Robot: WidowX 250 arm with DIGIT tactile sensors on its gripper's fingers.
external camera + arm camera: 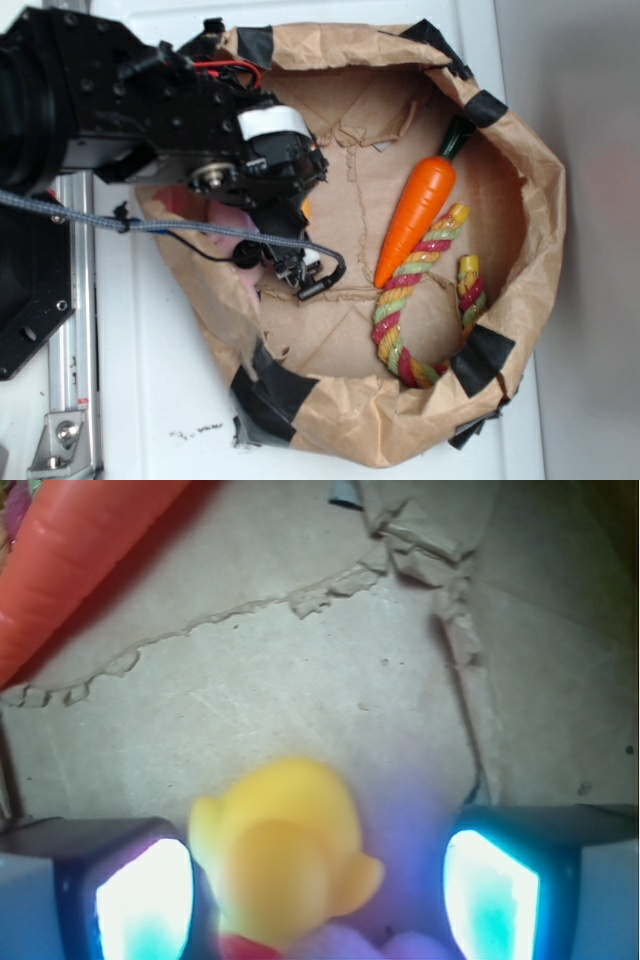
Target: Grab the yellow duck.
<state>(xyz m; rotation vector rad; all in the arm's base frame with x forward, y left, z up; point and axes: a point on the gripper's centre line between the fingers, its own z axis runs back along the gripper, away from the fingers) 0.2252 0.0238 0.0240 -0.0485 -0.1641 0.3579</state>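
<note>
The outside view looks down on a brown paper bag point(520, 200) rolled open like a bowl, with black tape on its rim. It sits on a white table point(150, 400). Inside the bag lies a long orange carrot point(418, 212) with a green top. Just beside the carrot is a curved rope toy point(415, 300) in red, yellow and green; the tip of the carrot touches it. The black robot arm point(150, 110) reaches in from the left and covers the left part of the bag. A little bit of pink shows under the arm, but it is too hidden to tell what it is. Only a small bit of the yellow duck shows in this view.

The wrist view shows what the outside view hides. The yellow duck point(285, 855) sits on the brown paper floor, right between the two fingers of the gripper point(318, 890). It is blurry, with a bit of red at the bottom. The fingers point(145, 895) are spread apart. The left one is right beside the duck; the right one is apart from it. The orange carrot point(75, 550) fills the top left corner.

No words or labels can be read in either view.
</note>
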